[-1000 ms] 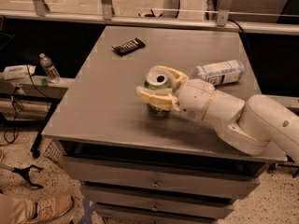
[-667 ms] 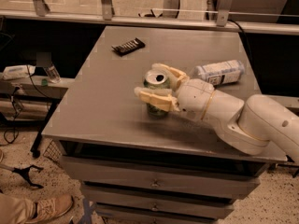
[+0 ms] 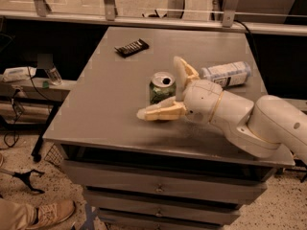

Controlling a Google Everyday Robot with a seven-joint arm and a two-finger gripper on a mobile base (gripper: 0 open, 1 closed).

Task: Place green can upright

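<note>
green can (image 3: 162, 90) stands upright near the middle of the table (image 3: 96, 104), silver pull-tab top facing up, sides mottled green. gripper (image 3: 159, 87) straddles it, fingers (image 3: 160, 111) spread wide.

No legible text on green can (image 3: 161, 91), bottle label (image 3: 228, 74) or dark packet (image 3: 131, 47), hand (image 3: 159, 87) splayed around the can

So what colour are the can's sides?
Mottled green, with a silver top, seen in the camera view; the green can stands upright on the table inside the open gripper.

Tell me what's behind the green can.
Bare tabletop, then a dark packet. The open end effector straddles the green can; its far finger hides some tabletop there.
</note>
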